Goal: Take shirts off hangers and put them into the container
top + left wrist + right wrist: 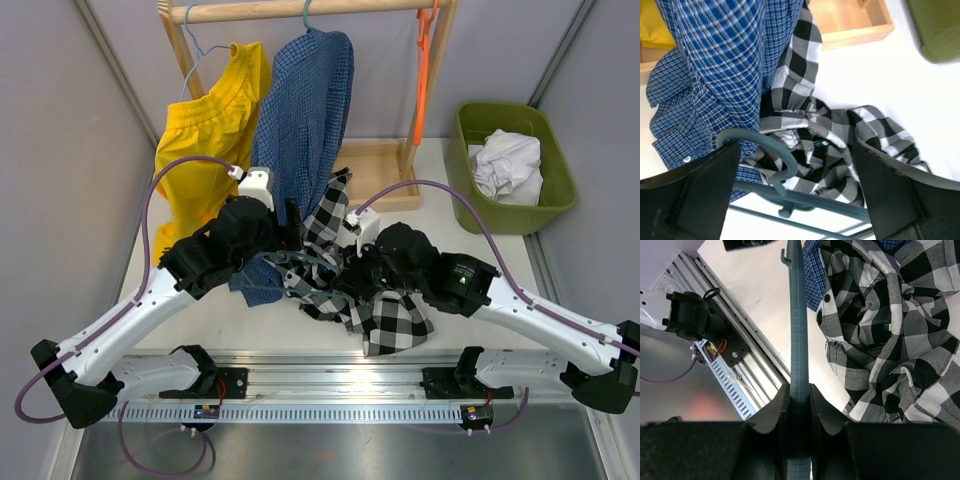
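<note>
The black-and-white plaid shirt point(385, 315) lies crumpled on the table between both arms. My right gripper point(800, 400) is shut on one arm of a grey-blue hanger point(796, 315), beside the plaid cloth point(885, 325). My left gripper point(795, 200) stands wide open, with that hanger's hook point(775, 150) between its fingers and untouched. The blue checked shirt point(305, 100) still hangs from the rail on a teal hook. The white shirt point(510, 165) lies in the olive-green container point(470, 210). An orange hanger point(424, 80) hangs bare at the right.
A yellow garment point(210, 130) hangs at the rail's left, close behind my left arm. The pale wooden rail point(300, 10) and its base tray point(375, 165) stand at the back. Grey walls close in both sides. A metal mounting rail point(330, 385) runs along the near edge.
</note>
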Tool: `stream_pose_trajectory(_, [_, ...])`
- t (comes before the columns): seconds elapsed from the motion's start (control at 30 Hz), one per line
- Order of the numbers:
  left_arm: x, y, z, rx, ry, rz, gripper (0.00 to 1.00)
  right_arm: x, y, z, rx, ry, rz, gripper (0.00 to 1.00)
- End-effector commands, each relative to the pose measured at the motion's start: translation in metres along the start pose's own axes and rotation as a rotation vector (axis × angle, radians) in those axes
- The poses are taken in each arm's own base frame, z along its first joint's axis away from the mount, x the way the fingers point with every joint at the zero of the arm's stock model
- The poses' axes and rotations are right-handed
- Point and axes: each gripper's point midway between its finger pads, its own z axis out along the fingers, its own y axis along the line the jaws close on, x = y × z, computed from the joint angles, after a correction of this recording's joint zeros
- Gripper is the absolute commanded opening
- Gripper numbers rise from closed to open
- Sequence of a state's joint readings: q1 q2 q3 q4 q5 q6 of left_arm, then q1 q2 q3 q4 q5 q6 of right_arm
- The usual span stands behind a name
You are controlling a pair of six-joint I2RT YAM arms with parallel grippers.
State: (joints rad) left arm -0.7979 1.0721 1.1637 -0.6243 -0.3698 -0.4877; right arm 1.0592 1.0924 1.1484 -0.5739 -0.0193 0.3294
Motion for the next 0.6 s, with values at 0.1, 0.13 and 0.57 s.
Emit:
stream_pose_trajectory(0.1, [-0.047,-0.001,-0.028,0.016,-0.145,-0.019,0.99,-0.01,0.004,-0.021,-0.02,-0.069,-0.025,0.0])
stream_pose_trajectory(0.13, [-0.052,0.002,-0.034,0.011,-0.165,-0.025,0.99,-0.009,0.003,-0.025,-0.018,-0.065,-0.033,0.0])
stream_pose_trajectory(0.57, [-0.106,0.032,-0.184,0.29,-0.642,-0.213,0.99,-0.043,-0.016,-0.171,0.048,-0.386,-0.035,0.0])
